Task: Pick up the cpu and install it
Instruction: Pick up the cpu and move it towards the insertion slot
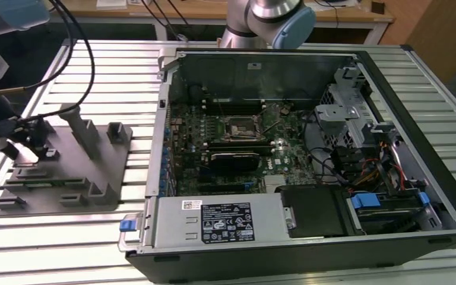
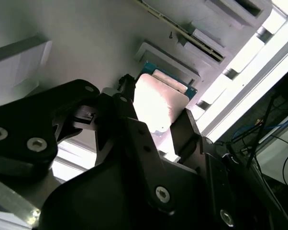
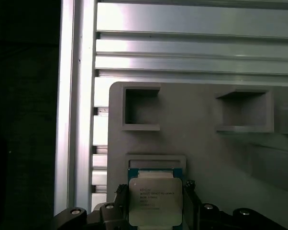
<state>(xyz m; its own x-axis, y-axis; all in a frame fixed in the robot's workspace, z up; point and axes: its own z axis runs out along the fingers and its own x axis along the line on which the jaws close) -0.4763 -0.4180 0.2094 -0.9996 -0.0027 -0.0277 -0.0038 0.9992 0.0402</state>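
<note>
The cpu, a small square chip with a silvery top and green rim, is held at the left side of the grey tray. My gripper straddles it, its black fingers pressed against two opposite edges. In the second wrist view the cpu glares bright between the gripper fingertips. In the exterior view the gripper hangs low over the tray at the exterior view's left. The black socket with its metal frame sits mid-motherboard in the open computer case.
Upright posts rise from the tray beside the gripper. The case walls, the drive cage and the power supply ring the motherboard. Cables hang over the slatted table.
</note>
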